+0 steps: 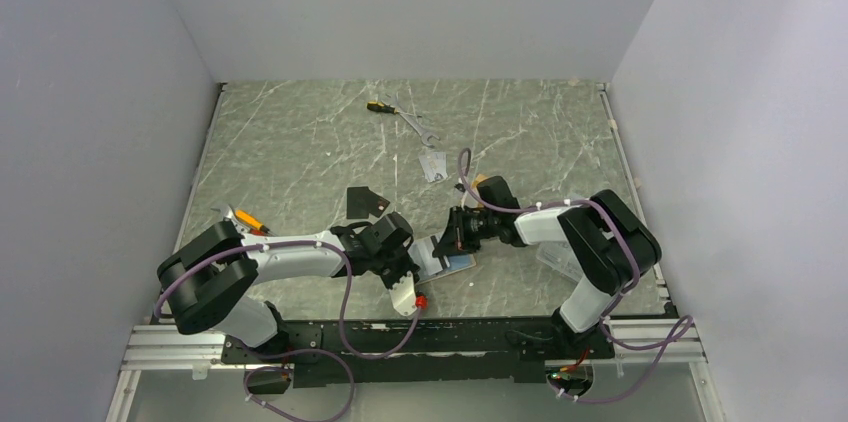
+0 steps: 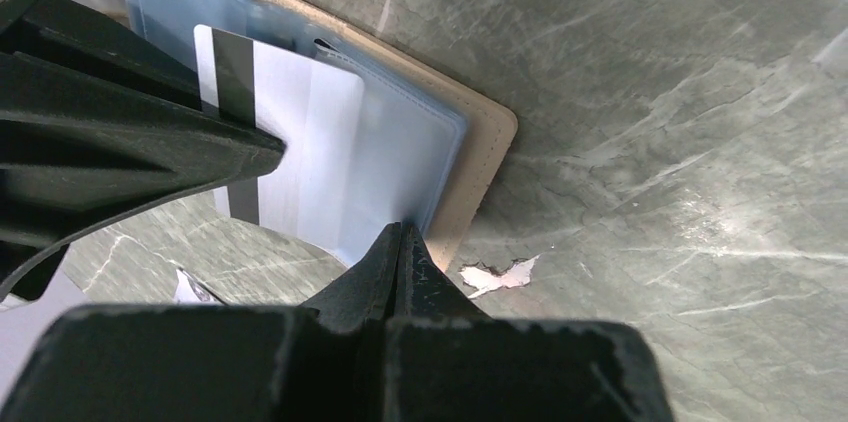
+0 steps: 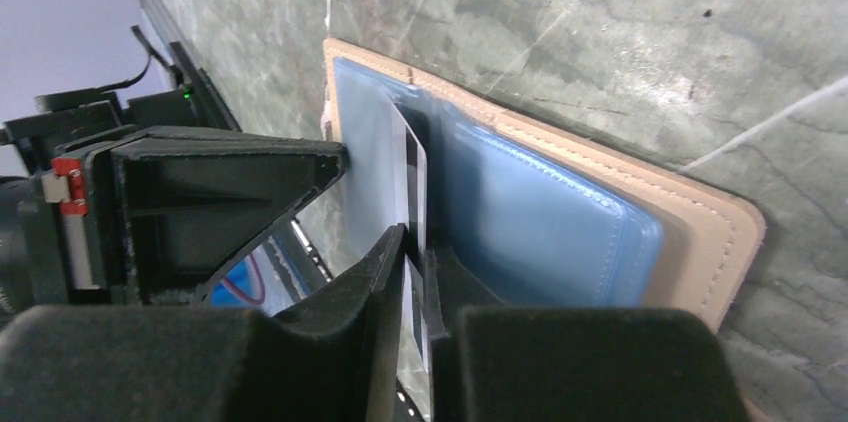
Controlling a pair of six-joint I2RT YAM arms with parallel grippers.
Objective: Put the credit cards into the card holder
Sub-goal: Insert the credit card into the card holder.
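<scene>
Silver card (image 2: 300,142) partly in card holder (image 3: 700,232), pinched by right hand (image 3: 413,242), left hand (image 2: 400,237) closed alongside

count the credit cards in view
5: two black cards mid-table, two silver cards farther back by the wrench, pale card partway in the card holder, in the right hand. More may be hidden.

Plain pale walls (image 1: 400,2) enclose a green marble-patterned tabletop (image 1: 300,142).

White-shelled, black-jointed left robot arm (image 1: 290,260) and matching right robot arm (image 1: 540,225), trailed by looping purple-grey cables (image 1: 343,312), each tipped with matte black wedge-shaped fingers (image 2: 375,282); a small red tab (image 3: 65,182) marks one wrist
</scene>
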